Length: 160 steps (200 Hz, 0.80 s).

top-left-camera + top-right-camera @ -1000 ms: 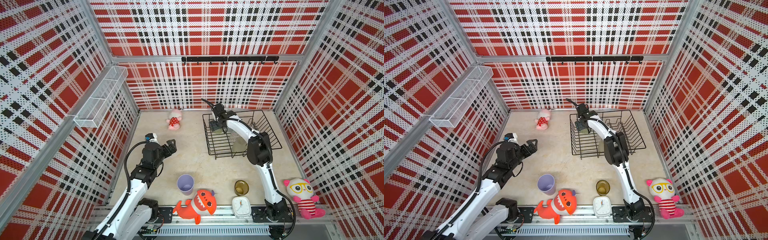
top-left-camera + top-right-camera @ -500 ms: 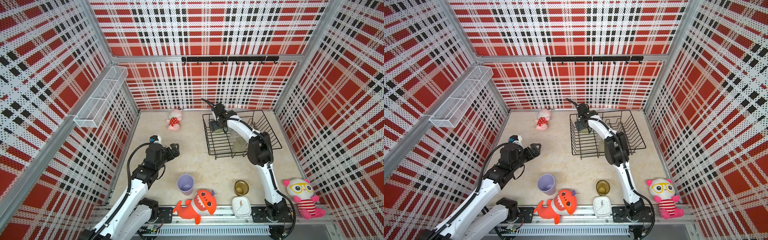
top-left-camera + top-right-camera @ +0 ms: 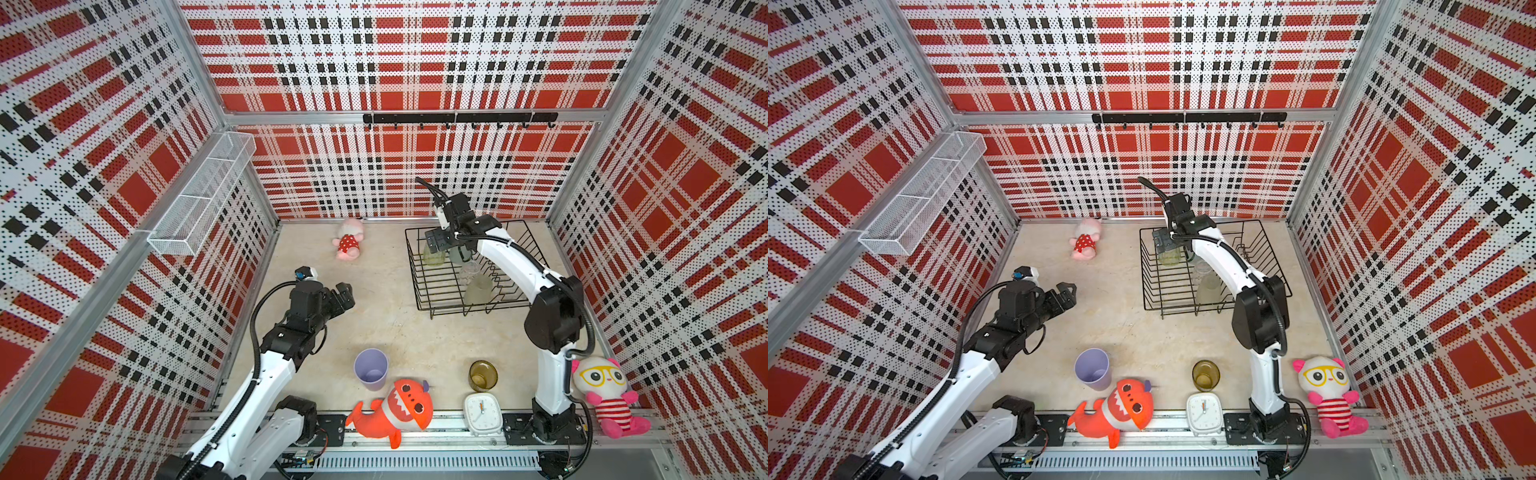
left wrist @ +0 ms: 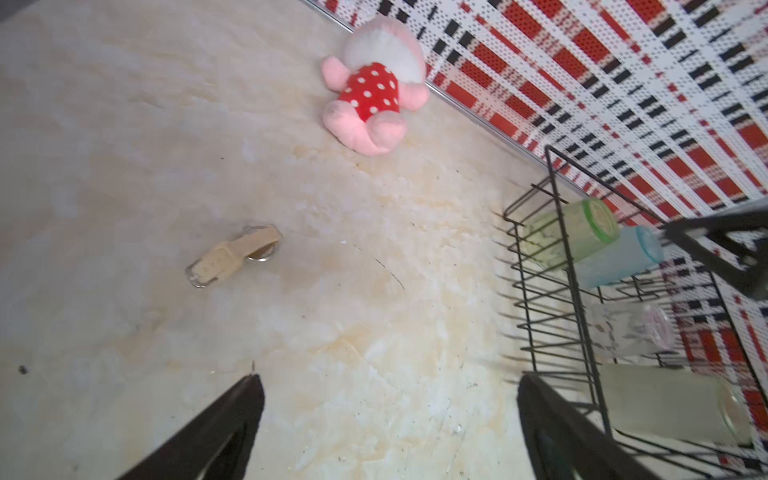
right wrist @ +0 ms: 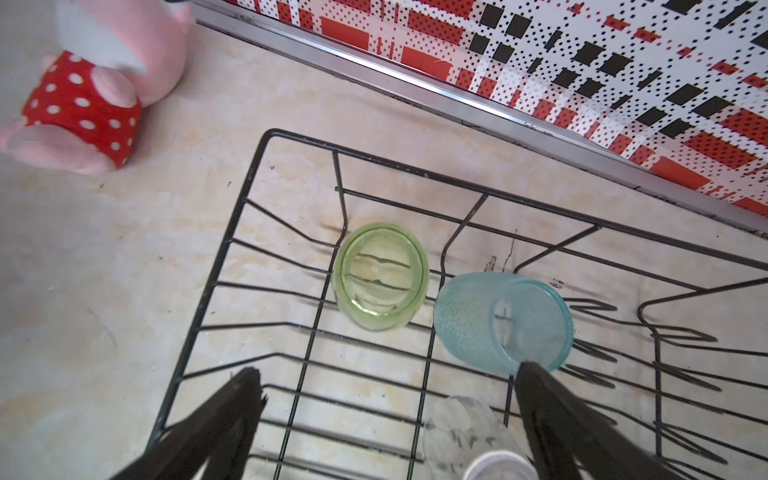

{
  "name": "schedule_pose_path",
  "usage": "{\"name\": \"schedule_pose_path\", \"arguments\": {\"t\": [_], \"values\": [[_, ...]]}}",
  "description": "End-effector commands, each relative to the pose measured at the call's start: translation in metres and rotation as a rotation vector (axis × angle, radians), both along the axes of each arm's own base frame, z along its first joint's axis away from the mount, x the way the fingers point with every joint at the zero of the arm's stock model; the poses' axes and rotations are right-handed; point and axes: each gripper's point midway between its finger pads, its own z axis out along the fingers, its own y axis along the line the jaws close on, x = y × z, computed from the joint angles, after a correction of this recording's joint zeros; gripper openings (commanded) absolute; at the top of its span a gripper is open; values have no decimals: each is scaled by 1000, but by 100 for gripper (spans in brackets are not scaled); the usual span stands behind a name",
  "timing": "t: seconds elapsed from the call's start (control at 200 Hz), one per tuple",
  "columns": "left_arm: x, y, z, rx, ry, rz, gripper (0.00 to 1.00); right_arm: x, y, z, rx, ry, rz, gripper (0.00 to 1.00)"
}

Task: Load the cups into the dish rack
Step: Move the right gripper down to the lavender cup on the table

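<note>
Marble-look tabletop [image 3: 386, 291]: dish rack [image 5: 226, 249] holds green cup [image 5: 380, 286], teal cup [image 5: 498, 320], clear cup [image 5: 461, 432] and frosted cup [image 3: 478, 291] beneath the right gripper [image 5: 388, 370], spread wide, empty. Left gripper [image 4: 388, 378] gapes empty too; lilac cup [image 3: 371, 368] and amber cup [image 3: 483, 374] stand well apart from both.

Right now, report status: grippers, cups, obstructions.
Left gripper open, empty, over table; right gripper open above dish rack. Four cups in rack; lilac cup, amber cup on table. Shark plush beside lilac cup.

Beige marbled table [image 3: 386, 299] carries the black rack [image 3: 436, 286] at back right, a pink plush [image 3: 349, 245] at back centre, a lilac cup [image 3: 371, 370] and amber cup [image 3: 483, 375] upright near the front, a beige strap [image 4: 232, 257] lying flat
</note>
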Motion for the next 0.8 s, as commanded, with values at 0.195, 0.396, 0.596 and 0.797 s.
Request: {"name": "schedule_pose_path", "arguments": {"t": [0.195,0.396,0.596,0.797], "values": [[15,44,10,0,-47,151,98,-71,54,32,56,-25,275,95],[20,54,5,-8,-45,181,98,-139,111,26,186,57,480,94],[25,61,0,-14,-43,199,98,-208,159,6,291,187,644,92],[27,65,-4,-41,-40,213,98,-246,176,-9,259,264,714,92]]}}
